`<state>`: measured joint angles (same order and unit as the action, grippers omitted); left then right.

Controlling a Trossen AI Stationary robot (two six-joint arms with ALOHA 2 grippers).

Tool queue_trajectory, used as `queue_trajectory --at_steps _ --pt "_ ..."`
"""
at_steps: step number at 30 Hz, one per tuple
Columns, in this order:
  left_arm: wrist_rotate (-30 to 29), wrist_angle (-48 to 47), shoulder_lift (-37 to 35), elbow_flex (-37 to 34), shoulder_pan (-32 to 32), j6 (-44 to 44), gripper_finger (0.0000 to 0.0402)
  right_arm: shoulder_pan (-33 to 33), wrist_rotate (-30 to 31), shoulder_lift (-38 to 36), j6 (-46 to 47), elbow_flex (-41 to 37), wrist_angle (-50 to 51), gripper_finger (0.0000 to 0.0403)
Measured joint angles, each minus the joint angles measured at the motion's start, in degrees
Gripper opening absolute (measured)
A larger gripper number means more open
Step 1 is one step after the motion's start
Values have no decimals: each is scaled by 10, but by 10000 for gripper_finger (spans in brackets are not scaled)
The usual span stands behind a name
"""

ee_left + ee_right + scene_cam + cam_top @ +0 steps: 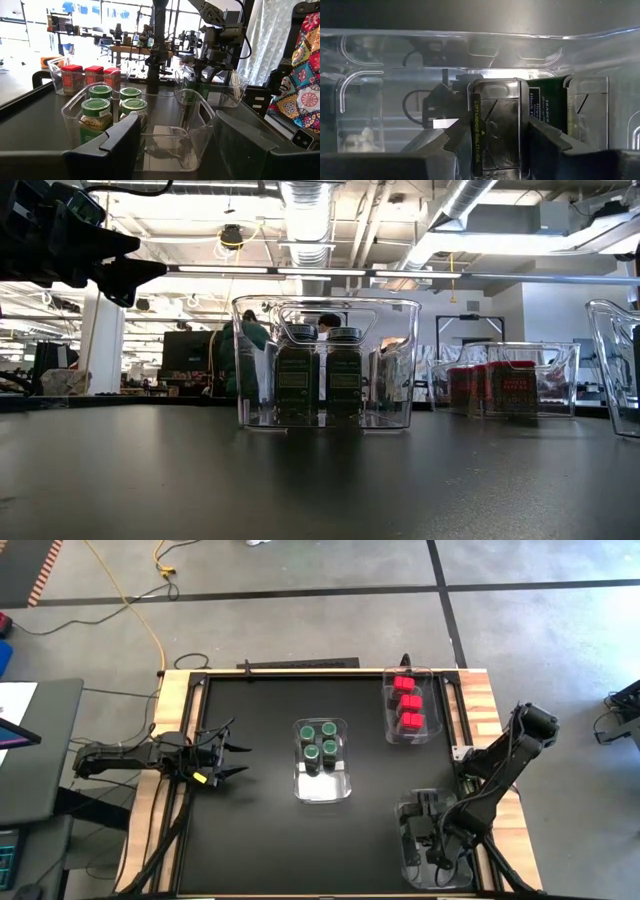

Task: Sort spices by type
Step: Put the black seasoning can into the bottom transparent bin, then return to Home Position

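Black matting covers the table (250,830), which carries three clear bins. At its centre, the middle bin (321,790) holds four green-topped jars (319,741) in its far half. Toward two o'clock, another bin (409,735) holds the red boxes (408,704). Down at five o'clock, the right gripper (432,830) reaches into the near-right bin (405,865) — in its wrist view, a dark blackish-green container (497,127) stands between the two fingers, which flank it closely; whether they press it I cannot tell. A second dark one (545,102) stands just behind. Over at nine o'clock, the left gripper (232,750) hovers with fingers spread and nothing between them — pointing at the middle bin.
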<state>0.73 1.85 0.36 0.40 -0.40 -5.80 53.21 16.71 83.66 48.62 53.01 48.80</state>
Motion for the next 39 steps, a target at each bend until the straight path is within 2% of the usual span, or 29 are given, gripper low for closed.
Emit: queue_trajectory --at_steps 6,15,20,28,32,34,39 --pt "0 0 0 0 0 0 238 0 0 0 -8 0 0 183" --pt "0 0 0 0 0 0 238 0 0 0 -11 0 0 240" --pt "0 0 0 0 0 0 238 0 0 -5 -11 3 5 250" --pt "0 0 0 0 0 0 238 0 13 -100 -46 19 6 249" --pt "0 0 0 0 0 0 238 -10 16 -161 -105 20 45 249" --pt "0 0 0 0 0 0 238 -12 17 -186 -91 20 50 249" --pt "0 0 0 0 0 0 238 -13 96 -230 -183 3 18 249"
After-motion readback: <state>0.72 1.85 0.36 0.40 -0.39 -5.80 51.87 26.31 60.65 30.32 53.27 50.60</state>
